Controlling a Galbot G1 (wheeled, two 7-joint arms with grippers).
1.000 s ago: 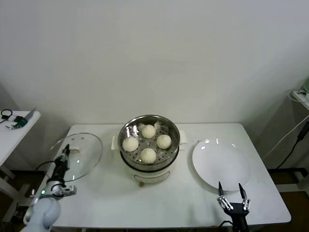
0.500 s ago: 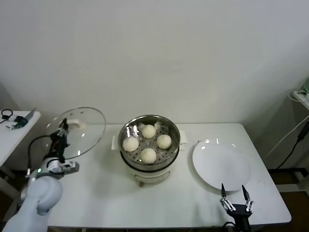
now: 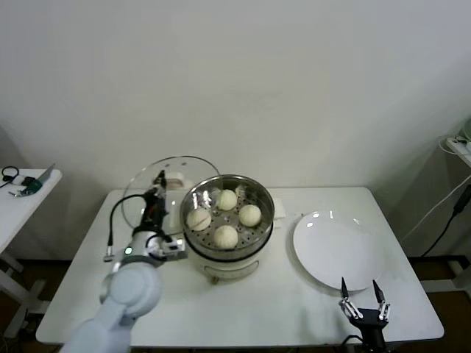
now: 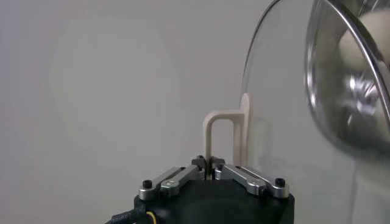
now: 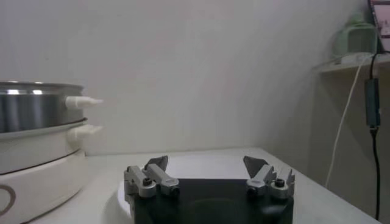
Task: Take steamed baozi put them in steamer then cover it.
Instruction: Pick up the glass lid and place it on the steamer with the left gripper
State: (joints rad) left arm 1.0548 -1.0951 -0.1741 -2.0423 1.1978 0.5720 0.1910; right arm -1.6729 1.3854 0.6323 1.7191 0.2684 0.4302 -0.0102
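At the far left of the head view we see a small side table (image 3: 26, 193) with a few odds and ends on it. Next comes our left pincer (image 3: 157, 195), pressed together on the cream handle of the cover (image 3: 171, 182). We hold the glass lid roughly level in the air, just beside the left rim of the steamer (image 3: 227, 220), with its far side overlapping that rim from our viewpoint. In the left wrist view the handle (image 4: 222, 137) rises straight up from between the closed fingers (image 4: 244, 177), and the lid's metal rim curves past close by.

In the middle of the white surface (image 3: 280, 309) stands the steamer, uncovered, with the four steamed baozi (image 3: 226, 236) sitting on its perforated tray (one nearest us, one farthest back, one on each side). To its right lies a flat white plate (image 3: 337, 250), bare. At the front right edge our right pincer (image 3: 362, 296) hangs low, spread wide and holding nothing, near the plate's front rim.
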